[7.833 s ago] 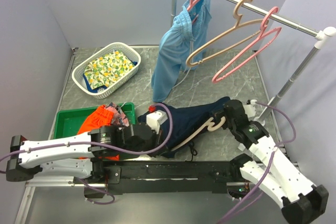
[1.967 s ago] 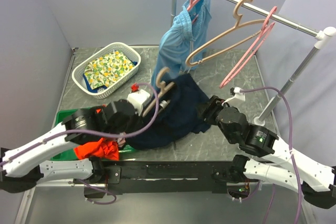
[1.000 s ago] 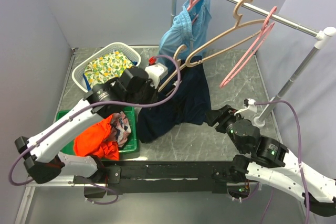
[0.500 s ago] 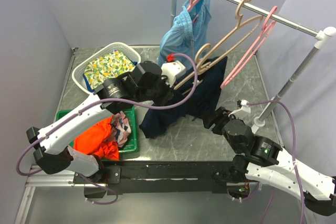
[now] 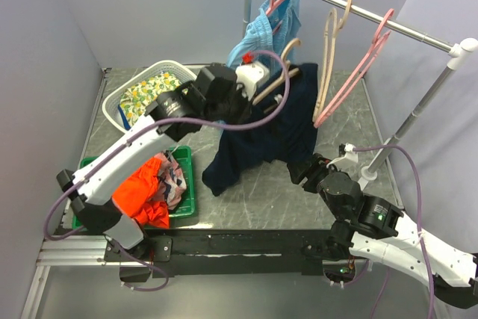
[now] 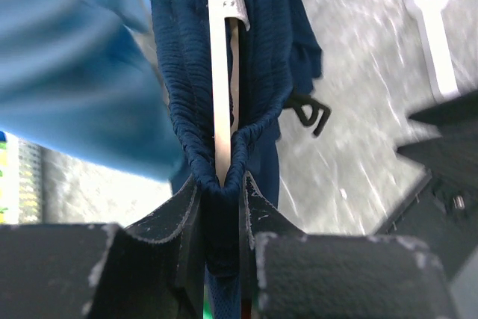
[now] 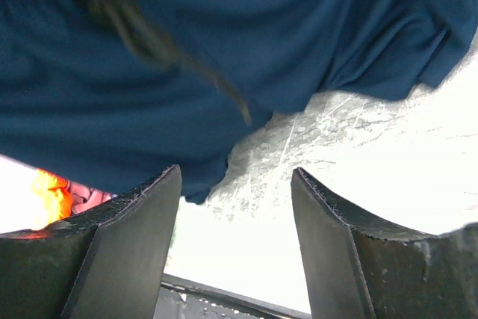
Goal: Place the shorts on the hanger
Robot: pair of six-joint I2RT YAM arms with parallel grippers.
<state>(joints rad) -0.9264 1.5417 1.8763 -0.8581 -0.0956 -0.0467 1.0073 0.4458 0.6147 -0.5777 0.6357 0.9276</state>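
Gripping up high, the left hand (image 6: 220,188) has its fingers (image 6: 175,218) almost together, pinched on the hanger (image 6: 217,72) right at the spot where the gathered navy waistband of the shorts (image 6: 179,87) folds over the tan bar. From overhead, the shorts hang off that hanger in a long dark drape above the bench (image 5: 254,203). Their low corner drops toward the grey surface, though whether it touches cannot be told. The hanger's hook (image 5: 290,47) points up beside the light-blue shorts (image 5: 261,31), below the rail (image 5: 373,14) and not on it. A second tan hanger (image 5: 328,50) and a pink hanger (image 5: 357,72) dangle from that rail just to the right.

Down low, the right hand (image 7: 237,177) sits under the garment's right edge with its fingers spread wide and nothing between them; navy cloth fills the view above them, bare bench beyond.

Off to the left, the orange garment (image 5: 138,192) spills over the green tray (image 5: 184,156), and the white basket (image 5: 119,119) holds a patterned cloth.
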